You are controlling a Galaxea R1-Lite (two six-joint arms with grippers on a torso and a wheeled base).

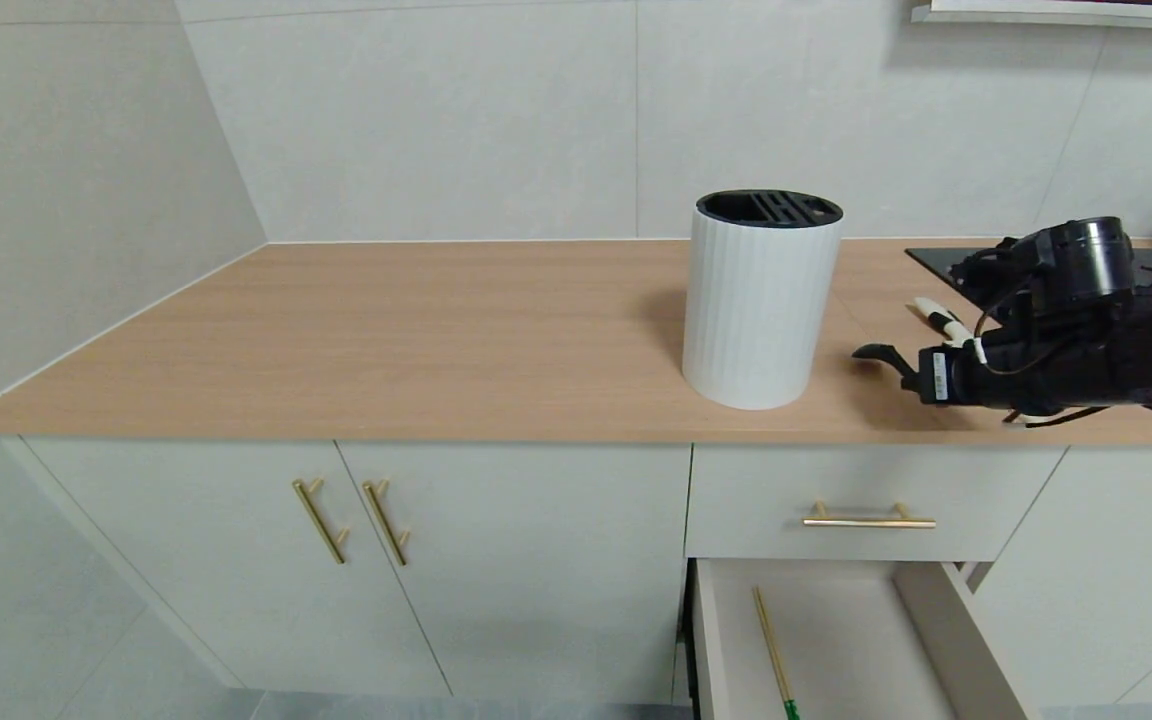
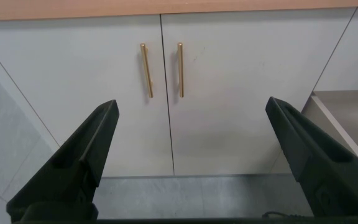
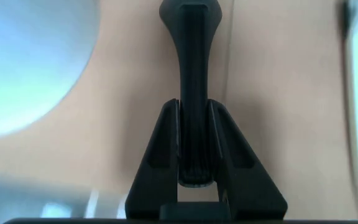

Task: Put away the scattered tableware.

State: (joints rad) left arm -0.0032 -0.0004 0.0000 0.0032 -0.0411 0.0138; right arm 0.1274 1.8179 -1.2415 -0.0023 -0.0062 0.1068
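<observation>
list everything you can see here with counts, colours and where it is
countertop: one, light wood, above the cabinets
utensil holder: one, white with black slotted top, upright on the countertop
cooktop: one, black, far right of the countertop
white utensil: one, white and black, lying on the countertop by the cooktop
black utensil: one, black, held above the countertop, right of the holder
cabinet doors: two, white, gold handles, shut
upper drawer: one, white, gold handle, shut
lower drawer: one, white, pulled open
chopsticks: count unclear, wood with green end, in the lower drawer
left tool: one, black, open, facing the cabinet doors
right tool: one, black, shut on the black utensil
</observation>
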